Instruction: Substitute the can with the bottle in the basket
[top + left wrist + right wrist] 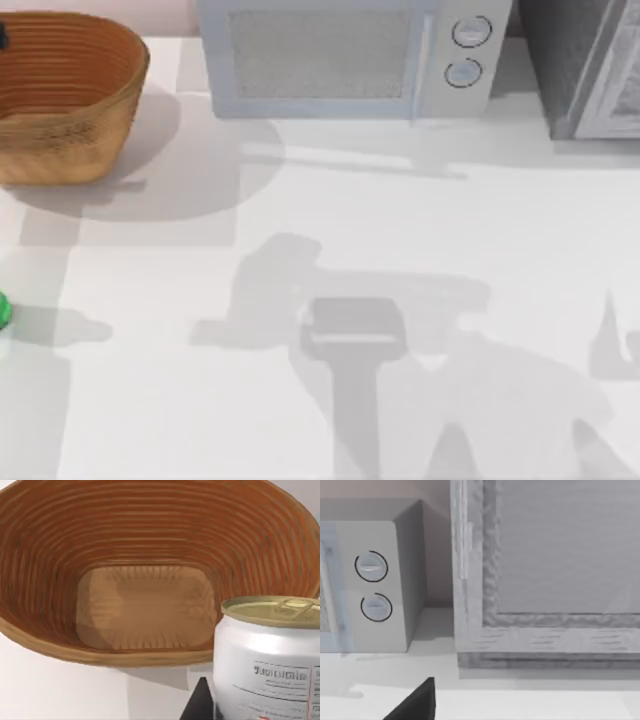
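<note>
Wicker basket (70,95) sits at the tabletop's (400,250) far left, empty inside. In the left wrist view the can (270,655) rides close to the camera, outside the rim; whether the fingers are clamped on it I cannot tell. Thin metal likely dents and slips, so its mid-wall suits a grasp. Bottle (3,310) waits at the left edge.

Left wrist view: one finger of the left pincer (199,704) shows as a flat matte-black wedge narrowing to a point, no screws or markings. Right wrist view: right pincer (415,702) finger similar, black and angular with a straight slanted edge, possibly slightly glossy; cables not discernible.
</note>
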You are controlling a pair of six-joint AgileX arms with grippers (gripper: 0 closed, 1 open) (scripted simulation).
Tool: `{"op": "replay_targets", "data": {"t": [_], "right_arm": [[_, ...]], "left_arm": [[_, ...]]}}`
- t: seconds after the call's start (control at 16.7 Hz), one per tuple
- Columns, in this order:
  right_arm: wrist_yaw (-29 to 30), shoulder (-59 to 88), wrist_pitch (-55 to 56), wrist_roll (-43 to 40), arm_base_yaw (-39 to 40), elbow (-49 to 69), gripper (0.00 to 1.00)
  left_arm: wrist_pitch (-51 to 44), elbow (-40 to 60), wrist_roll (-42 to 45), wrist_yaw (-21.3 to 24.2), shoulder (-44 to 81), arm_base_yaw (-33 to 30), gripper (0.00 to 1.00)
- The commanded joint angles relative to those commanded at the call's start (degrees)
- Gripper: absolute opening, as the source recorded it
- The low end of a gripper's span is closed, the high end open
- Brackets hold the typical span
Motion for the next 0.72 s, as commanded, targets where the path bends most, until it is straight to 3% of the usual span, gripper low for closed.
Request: {"op": "replay_targets", "data": {"t": [0.42,0.72], "right_arm": [[0.0,0.0,0.0,0.0,0.0,0.0,1.0],[0.0,0.0,0.0,0.0,0.0,0.0,1.0]], "left_arm": [[20.33,-41.48,-1.64,-4.78,-46.29,-1.98,0.0],[31.51,-63.41,-2.63,-7.39,-69.57,-3.13,0.0]]}}
